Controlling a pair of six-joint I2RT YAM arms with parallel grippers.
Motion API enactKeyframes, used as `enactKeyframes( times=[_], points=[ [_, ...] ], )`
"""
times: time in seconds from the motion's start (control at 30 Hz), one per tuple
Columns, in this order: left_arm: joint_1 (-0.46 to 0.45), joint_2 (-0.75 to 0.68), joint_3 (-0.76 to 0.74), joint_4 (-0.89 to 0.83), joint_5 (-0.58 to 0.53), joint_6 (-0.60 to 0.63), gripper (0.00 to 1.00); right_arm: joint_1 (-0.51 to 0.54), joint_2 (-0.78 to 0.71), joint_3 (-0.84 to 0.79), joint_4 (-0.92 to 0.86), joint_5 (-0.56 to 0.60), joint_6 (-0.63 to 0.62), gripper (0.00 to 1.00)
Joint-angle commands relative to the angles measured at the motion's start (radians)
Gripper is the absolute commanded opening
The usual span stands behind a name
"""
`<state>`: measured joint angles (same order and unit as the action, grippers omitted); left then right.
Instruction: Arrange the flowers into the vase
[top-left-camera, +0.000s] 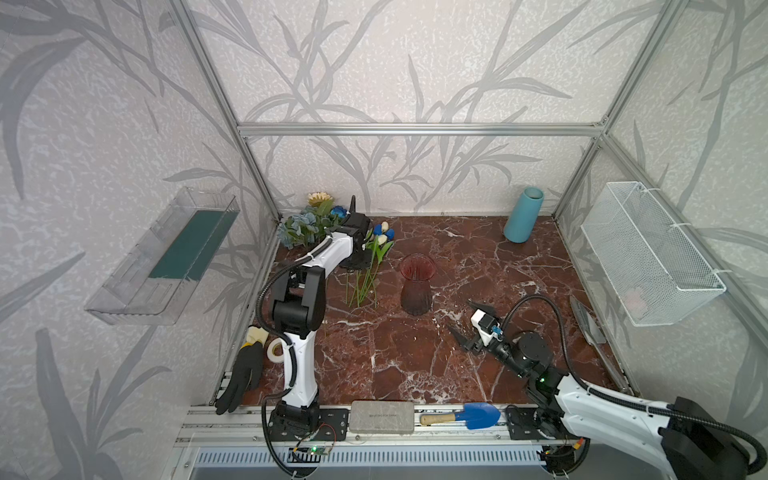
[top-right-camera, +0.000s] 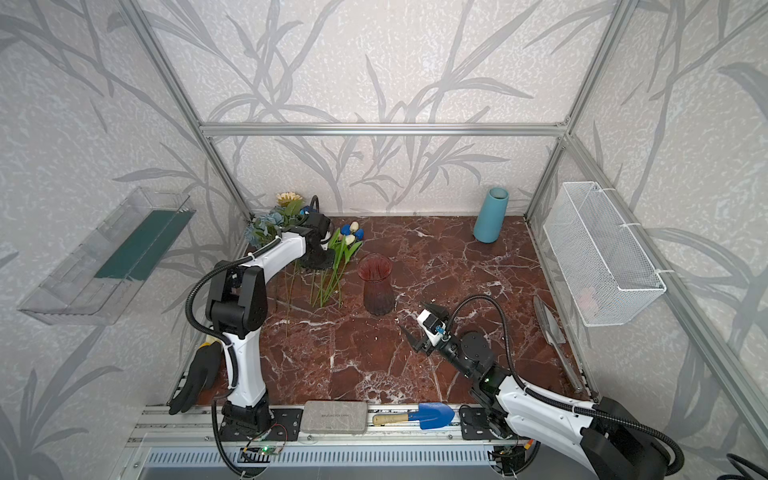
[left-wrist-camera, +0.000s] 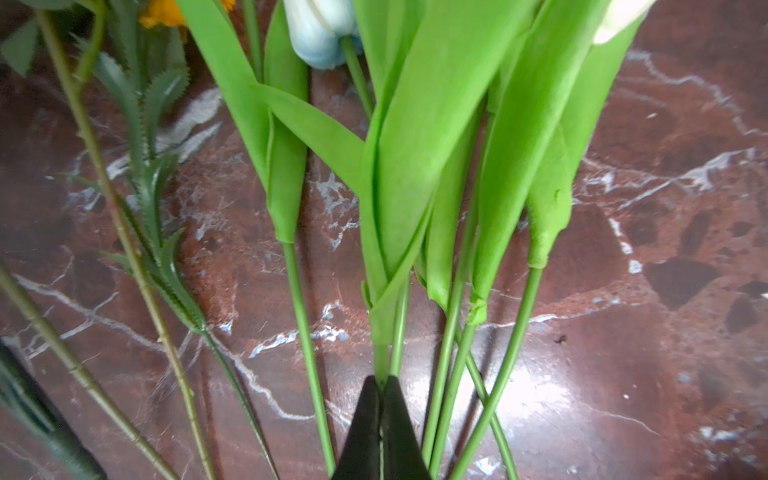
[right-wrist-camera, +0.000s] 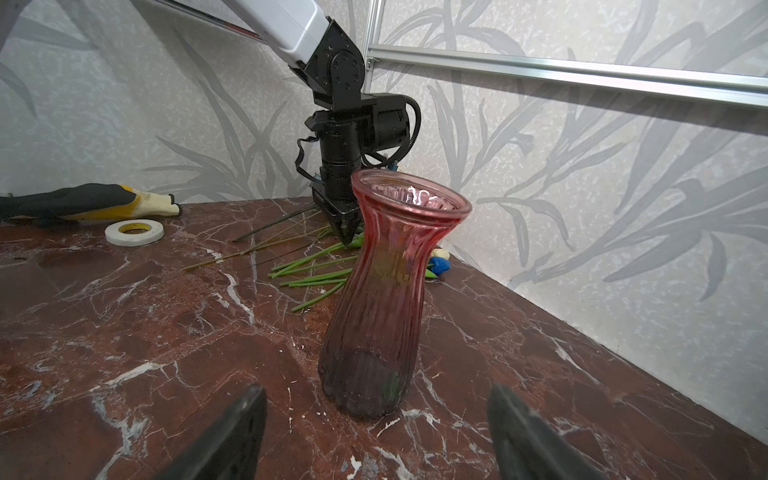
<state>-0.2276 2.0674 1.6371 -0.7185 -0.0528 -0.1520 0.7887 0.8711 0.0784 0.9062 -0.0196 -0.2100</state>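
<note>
Right fingers (right-wrist-camera: 232, 436) clear of vase (right-wrist-camera: 386, 291)

Ribbed glass vase (right-wrist-camera: 382, 299), glossy marble tabletop (right-wrist-camera: 166, 332)

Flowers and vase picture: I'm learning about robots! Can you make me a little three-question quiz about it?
1. True or false: the ribbed red glass vase already holds flowers.
2. What does the left end effector pinch? A: green tulip stems. B: the vase's rim. C: nothing.
3. Fill in: the right end effector, facing the vase, is ___ (open or shut).
Key: 1 false; 2 A; 3 open.
</note>
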Motion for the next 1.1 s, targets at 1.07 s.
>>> enactKeyframes(
  times=[1.07],
  points=[
    [-0.26, -0.191, 0.037, -0.084, -0.625, 0.352, 0.0, 0.004, 0.008, 0.017, 0.029, 0.014, 0.002, 0.84]
  ],
)
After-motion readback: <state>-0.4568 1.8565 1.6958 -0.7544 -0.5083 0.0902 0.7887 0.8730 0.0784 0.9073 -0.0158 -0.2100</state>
